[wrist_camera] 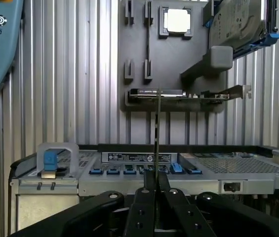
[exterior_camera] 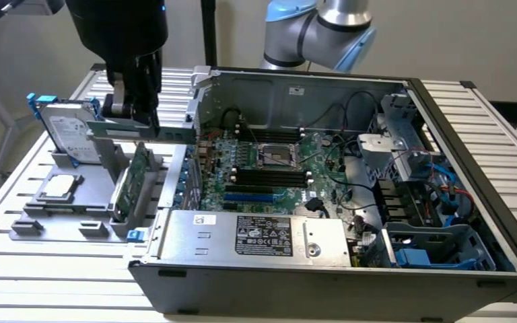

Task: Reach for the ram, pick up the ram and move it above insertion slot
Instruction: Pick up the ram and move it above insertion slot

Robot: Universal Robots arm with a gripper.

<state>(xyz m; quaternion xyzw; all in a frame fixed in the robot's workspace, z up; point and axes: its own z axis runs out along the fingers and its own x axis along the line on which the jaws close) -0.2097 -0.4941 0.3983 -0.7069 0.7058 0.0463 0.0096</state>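
Now my hand [exterior_camera: 132,118] clenched on the ram [exterior_camera: 142,131], lifted over the grey holder tray [exterior_camera: 61,202], beside the open computer case [exterior_camera: 349,269], slatted metal bench [exterior_camera: 43,282], pale wall behind.

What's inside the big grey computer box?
Inside the open grey computer case sit a green motherboard, black cables and a silver power-supply box. That box and the cables cover whatever lies beneath them.

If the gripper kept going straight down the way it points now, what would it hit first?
Probably the gray holder tray or the green card standing in it. The gripper, shut on the ram, hangs right above them; depth is unclear.
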